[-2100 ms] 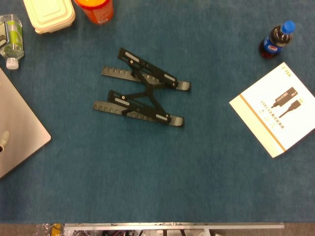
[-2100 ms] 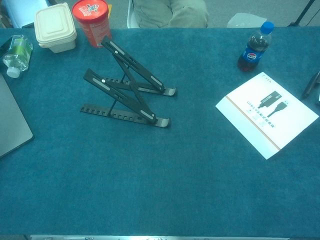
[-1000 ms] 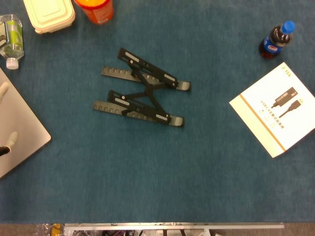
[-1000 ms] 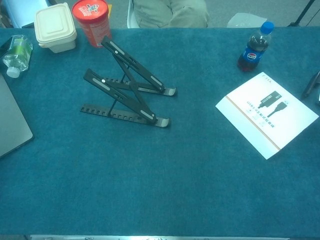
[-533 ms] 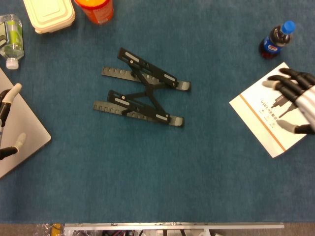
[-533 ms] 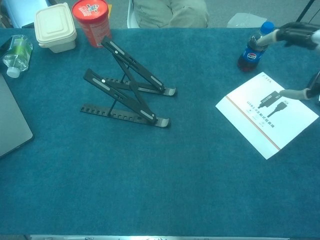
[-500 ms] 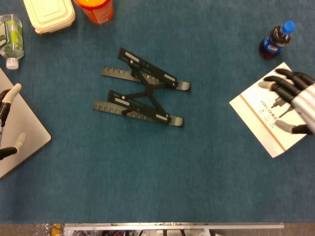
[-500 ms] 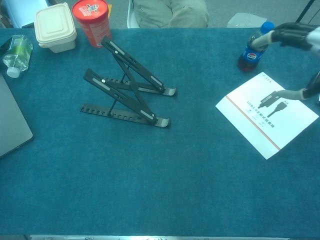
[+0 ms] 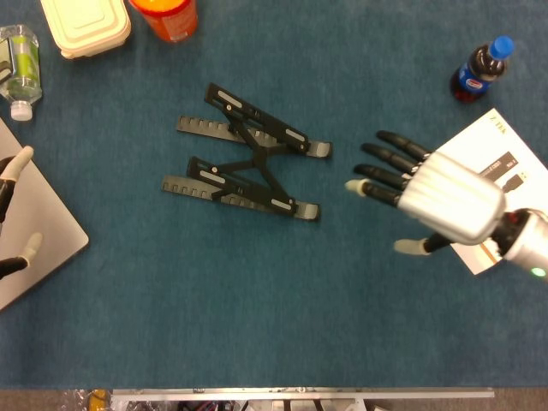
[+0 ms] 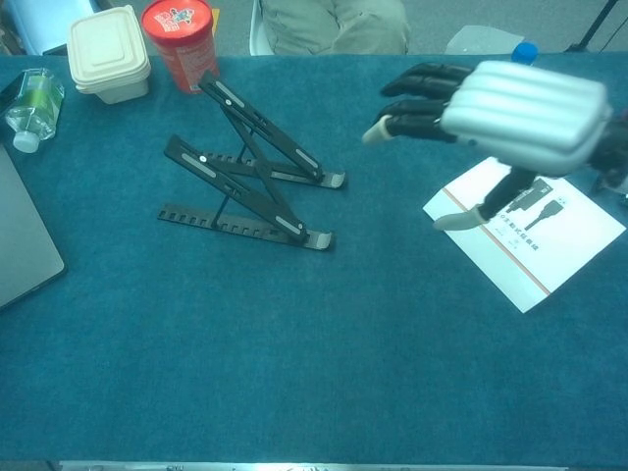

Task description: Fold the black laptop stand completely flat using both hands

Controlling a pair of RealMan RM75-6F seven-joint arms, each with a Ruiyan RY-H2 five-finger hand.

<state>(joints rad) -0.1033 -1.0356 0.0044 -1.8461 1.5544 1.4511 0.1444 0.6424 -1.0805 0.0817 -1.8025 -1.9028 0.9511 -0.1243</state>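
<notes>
Left of the right hand's (image 9: 445, 199) fingertips (image 9: 354, 187), across bare blue cloth, sits the black laptop stand (image 9: 248, 165), propped up in its X shape, untouched. Right hand hovers palm down, fingers spread and straight, grasping nothing; thumb points toward the near edge. Beneath and behind its wrist lies a white leaflet (image 10: 549, 245) with an orange stripe and a cable drawing; corner print too small to read. Beyond the fingers, toward the far right corner, a cola bottle (image 9: 479, 69) with blue cap and a red-white-blue Pepsi-style label.

Left hand (image 9: 10, 218) shows only as a couple of pale fingertips at the left frame edge, over a grey laptop (image 9: 34, 231); they are apart with nothing between them. Stand lies well to the right of them, open cloth between.

Far left corner: clear water bottle (image 9: 19, 73) with green label, cream lidded box (image 9: 86, 26), red tub (image 10: 181, 39) with printed lid, text unreadable. Wide empty cloth between stand and near table edge (image 9: 300, 393).
</notes>
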